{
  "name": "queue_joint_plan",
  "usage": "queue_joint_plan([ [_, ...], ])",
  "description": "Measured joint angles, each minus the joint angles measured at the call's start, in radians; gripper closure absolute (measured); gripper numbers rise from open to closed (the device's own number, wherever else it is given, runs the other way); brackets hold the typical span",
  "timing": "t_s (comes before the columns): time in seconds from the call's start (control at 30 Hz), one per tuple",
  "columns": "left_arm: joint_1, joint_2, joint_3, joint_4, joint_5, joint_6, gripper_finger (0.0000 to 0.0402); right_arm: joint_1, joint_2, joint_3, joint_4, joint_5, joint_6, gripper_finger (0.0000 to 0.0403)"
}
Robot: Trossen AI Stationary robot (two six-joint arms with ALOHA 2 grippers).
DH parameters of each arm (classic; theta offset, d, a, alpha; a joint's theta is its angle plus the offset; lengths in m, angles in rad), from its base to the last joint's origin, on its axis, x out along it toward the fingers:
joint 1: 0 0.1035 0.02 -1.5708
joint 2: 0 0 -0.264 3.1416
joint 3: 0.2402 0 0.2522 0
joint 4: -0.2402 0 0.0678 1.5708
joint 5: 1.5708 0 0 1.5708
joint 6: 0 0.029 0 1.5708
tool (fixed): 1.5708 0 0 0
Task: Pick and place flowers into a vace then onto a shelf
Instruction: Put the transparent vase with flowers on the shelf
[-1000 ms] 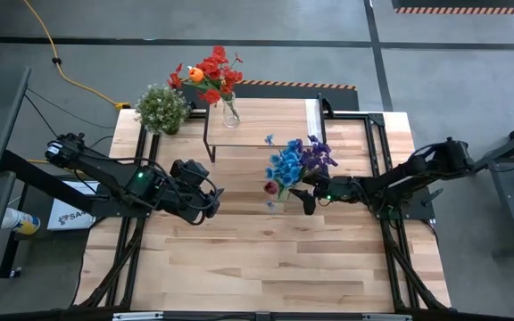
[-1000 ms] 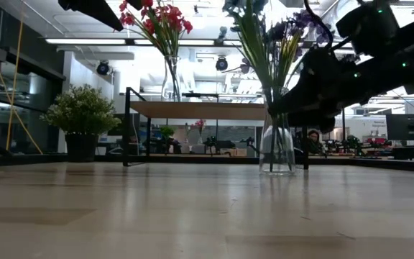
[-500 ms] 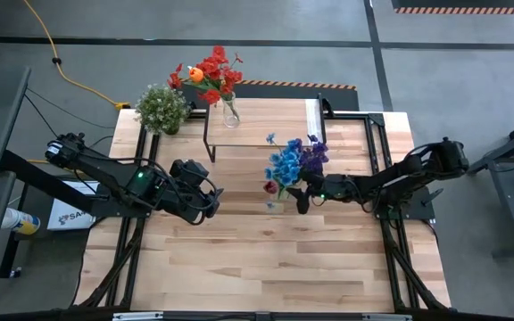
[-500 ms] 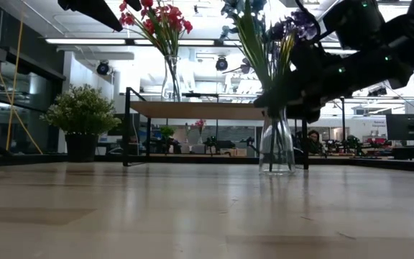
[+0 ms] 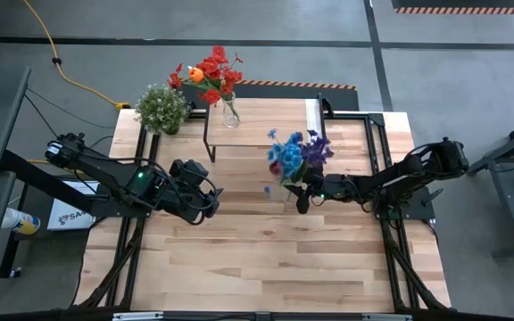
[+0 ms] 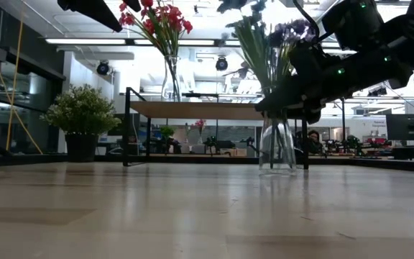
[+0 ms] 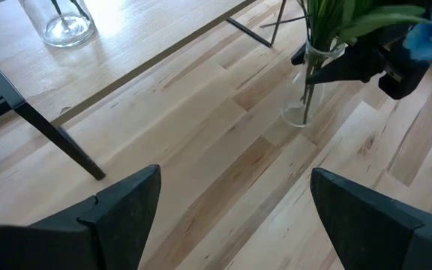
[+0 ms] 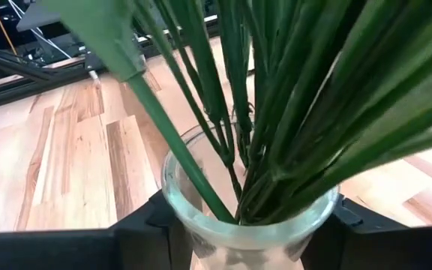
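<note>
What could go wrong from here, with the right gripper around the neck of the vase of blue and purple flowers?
1. The right gripper holds the glass vase high at its neck, under a tall bunch of flowers; smooth glass may slip or swing.
2. The shelf sits on thin legs; the vase's base could catch its edge.
3. A vase of red flowers already stands on the shelf, so the bunches could tangle.
</note>
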Motion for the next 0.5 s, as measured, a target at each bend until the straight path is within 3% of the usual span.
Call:
queue_joint_plan([
  [0.33,0.0,0.0,0.0,0.0,0.0,0.0,0.0025,0.0,-0.012,0.064,-0.017,-0.017,-0.011,0.0238],
  [0.5,0.0,0.0,0.0,-0.009,0.024,0.0,0.0025,0.001,-0.062,0.147,-0.138,-0.019,-0.048,0.0238],
])
